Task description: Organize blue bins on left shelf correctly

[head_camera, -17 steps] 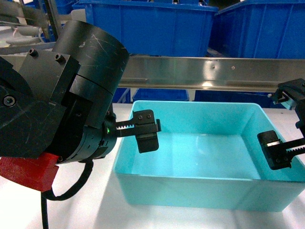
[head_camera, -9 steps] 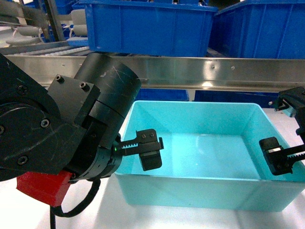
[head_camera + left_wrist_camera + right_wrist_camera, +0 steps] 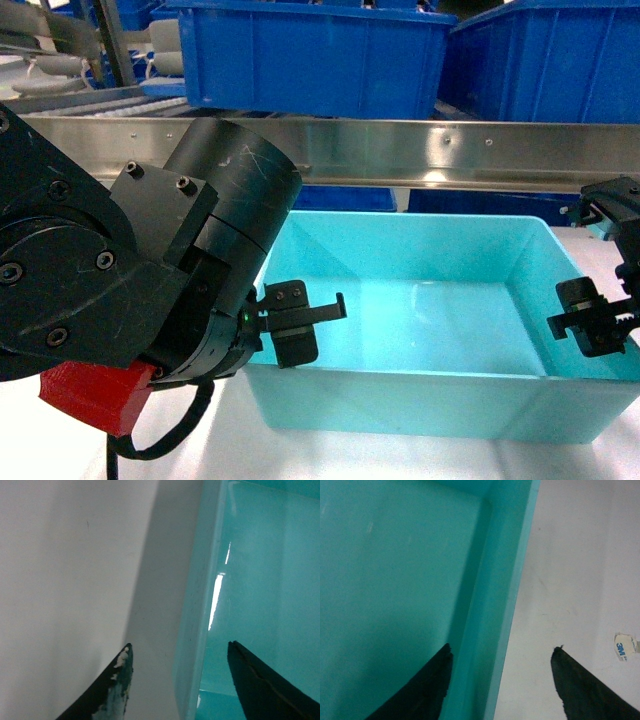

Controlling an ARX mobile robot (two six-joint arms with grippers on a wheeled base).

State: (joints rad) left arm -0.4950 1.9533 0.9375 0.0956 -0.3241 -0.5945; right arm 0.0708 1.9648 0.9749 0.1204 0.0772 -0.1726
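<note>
Tub (image 3: 430,330) sat on the white tabletop (image 3: 200,440) below the shelf rail (image 3: 450,150); both spread end effectors, left (image 3: 177,680) and right (image 3: 500,680), had sunk astride its end walls, seemingly ready to pinch and lift.

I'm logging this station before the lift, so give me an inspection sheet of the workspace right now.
Surface: white tabletop, bare around the tub.
Job's things: turquoise tub upright, empty; steel shelf rail behind it.
Clutter: scrap of 3M tape on the table, right of the tub.
Grippers: left gripper open, straddling the tub's left wall; right gripper open, straddling the right wall.
Cables: black cable under the left arm.
Surroundings: royal-blue crates on the shelf.
</note>
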